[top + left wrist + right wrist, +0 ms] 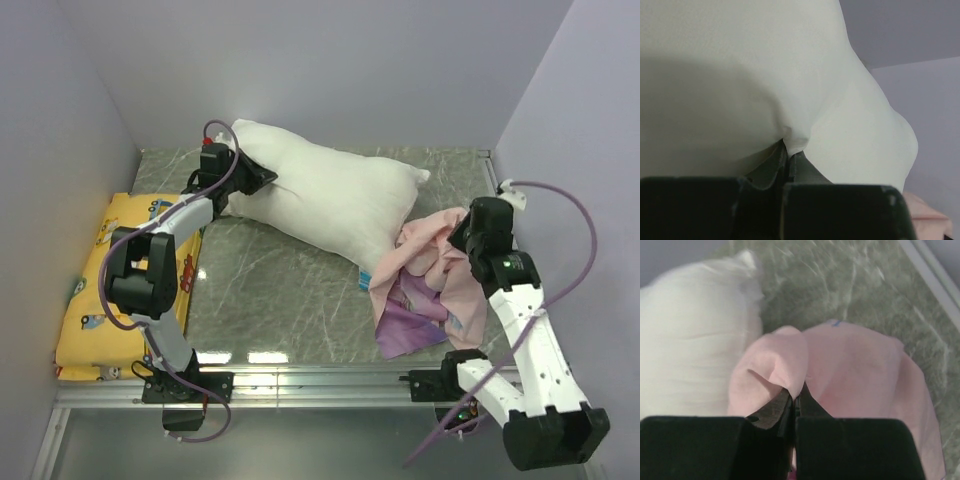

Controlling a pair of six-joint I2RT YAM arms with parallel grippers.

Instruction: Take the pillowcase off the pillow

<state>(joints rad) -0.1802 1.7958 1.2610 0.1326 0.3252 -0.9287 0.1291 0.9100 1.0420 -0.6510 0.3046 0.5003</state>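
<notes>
Fabric at the left end of the pillow (335,200) is pinched in the left pincer (788,147), jaws closed tight on it. A pale pink fold of the pillowcase (430,285) is clamped in the right pincer (796,390). The pillowcase is heaped on the desk (270,290), against the bare pillow's right end.

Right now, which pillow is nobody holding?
The yellow cushion with vehicles, by the left wall: no jaws grip it. The left jaws pinch the plain white pillow.
</notes>
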